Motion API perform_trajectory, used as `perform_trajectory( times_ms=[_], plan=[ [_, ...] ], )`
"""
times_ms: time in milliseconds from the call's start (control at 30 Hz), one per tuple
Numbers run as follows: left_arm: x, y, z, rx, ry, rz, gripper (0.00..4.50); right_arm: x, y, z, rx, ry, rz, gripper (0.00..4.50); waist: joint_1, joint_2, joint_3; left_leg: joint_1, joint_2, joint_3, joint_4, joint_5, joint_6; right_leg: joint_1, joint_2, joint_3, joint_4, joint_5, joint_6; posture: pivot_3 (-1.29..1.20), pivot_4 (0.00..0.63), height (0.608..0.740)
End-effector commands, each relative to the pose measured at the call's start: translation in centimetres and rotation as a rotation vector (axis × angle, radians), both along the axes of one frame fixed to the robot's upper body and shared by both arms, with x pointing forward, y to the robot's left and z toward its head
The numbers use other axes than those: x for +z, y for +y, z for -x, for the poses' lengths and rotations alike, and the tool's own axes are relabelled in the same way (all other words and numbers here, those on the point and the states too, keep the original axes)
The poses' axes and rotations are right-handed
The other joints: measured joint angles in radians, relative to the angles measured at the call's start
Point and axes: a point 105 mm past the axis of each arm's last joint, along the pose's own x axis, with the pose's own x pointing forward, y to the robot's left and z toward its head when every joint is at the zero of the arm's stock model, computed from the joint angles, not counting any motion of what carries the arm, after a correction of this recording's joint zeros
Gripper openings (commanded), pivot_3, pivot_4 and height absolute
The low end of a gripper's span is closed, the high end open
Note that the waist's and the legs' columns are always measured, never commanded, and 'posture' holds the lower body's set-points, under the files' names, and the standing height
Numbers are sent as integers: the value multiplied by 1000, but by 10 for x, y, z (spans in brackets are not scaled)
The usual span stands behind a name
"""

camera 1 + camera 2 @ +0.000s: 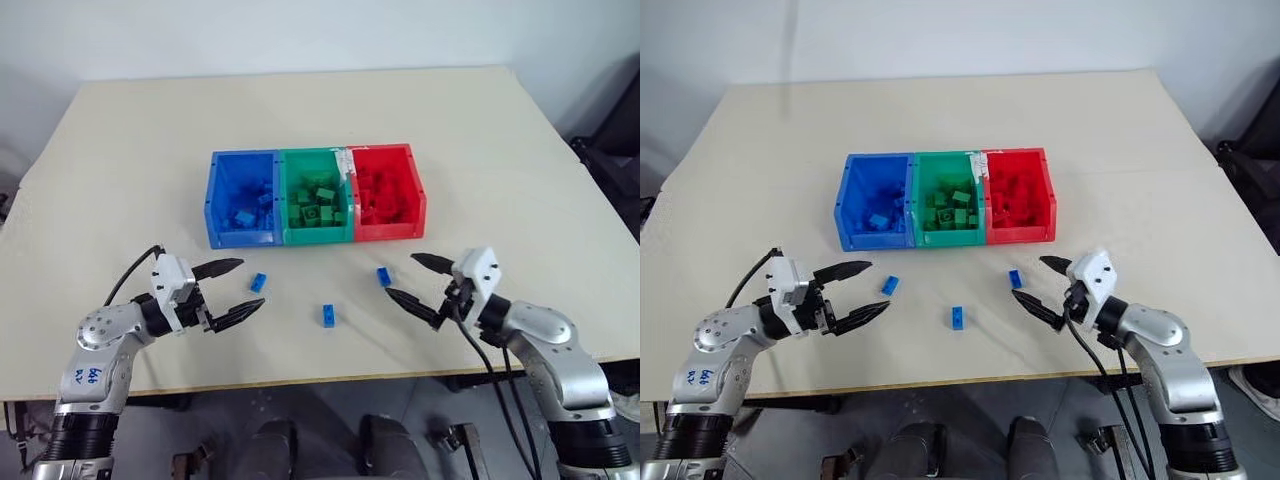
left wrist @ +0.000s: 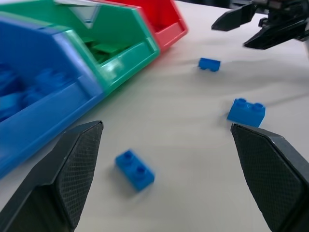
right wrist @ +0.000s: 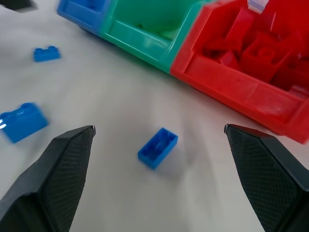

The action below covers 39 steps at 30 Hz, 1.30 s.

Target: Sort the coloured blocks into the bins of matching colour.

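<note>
Beige table [image 1: 130, 160] bearing three bins [image 1: 314, 234] and seemingly three blue bricks [image 1: 328, 315].

Small handwritten blue marks on the left forearm's sticker [image 1: 84, 377], too small to read

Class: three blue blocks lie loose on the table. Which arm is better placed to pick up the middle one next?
Neither clearly: the middle block lies between both open grippers, left and right, each nearer its own block.

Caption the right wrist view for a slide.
Open right hand over a small blue studded plastic brick on the beige table, before the red plastic bin.
</note>
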Motion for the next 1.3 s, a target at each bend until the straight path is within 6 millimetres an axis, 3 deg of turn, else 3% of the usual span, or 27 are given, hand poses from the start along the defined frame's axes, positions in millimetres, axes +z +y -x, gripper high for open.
perform_trajectory(
  times_ms=[33,133,233,400,567,733,867,967,1200,1300],
  plan=[
    [12,-3,6,-4,-56,0,4500,-8,4,-10,-65,23,39,4484,5,0,0,0,0,-1,1,0,0,0,0,0,0,0,0,0,150,740],
    [12,-3,8,5,-57,2,4500,-17,12,-12,-74,56,53,4484,6,0,0,0,-1,-1,1,0,0,0,0,0,0,0,0,0,150,740],
    [13,-3,9,14,-63,2,4500,-26,21,-8,-68,97,66,3907,1,0,0,-1,-2,0,1,0,0,-1,0,0,1,0,0,0,150,740],
    [14,-2,10,21,-69,3,4500,-32,18,-6,-105,116,88,2145,-2,0,0,0,-2,0,0,0,0,0,1,0,1,0,0,0,150,740],
    [13,-2,10,28,-73,5,4500,-23,17,-8,-97,92,77,441,0,0,0,0,-2,0,1,0,0,0,1,0,1,0,0,0,150,740],
    [14,4,12,79,-90,12,4500,7,44,-13,33,19,26,435,-6,0,0,-1,-2,0,0,0,0,-1,1,0,1,0,0,0,150,740],
    [12,18,17,179,-96,42,4500,42,86,-22,167,-41,-25,435,-24,0,0,0,-1,1,-1,0,0,-2,3,0,1,0,-1,0,150,740],
    [8,29,24,268,-94,71,4500,64,129,-33,256,-71,-59,435,-31,0,0,0,0,0,-2,0,0,-2,3,0,1,0,-1,0,150,740],
    [3,44,46,412,-77,112,4500,85,217,-54,369,-101,-47,435,-30,0,0,0,1,-1,-3,0,0,-3,1,1,2,0,-1,0,150,740],
    [2,46,56,456,-70,118,4500,86,242,-63,372,-94,-23,435,-32,0,0,0,1,-1,-3,0,0,-3,1,0,2,0,-1,0,150,740]
  ],
)
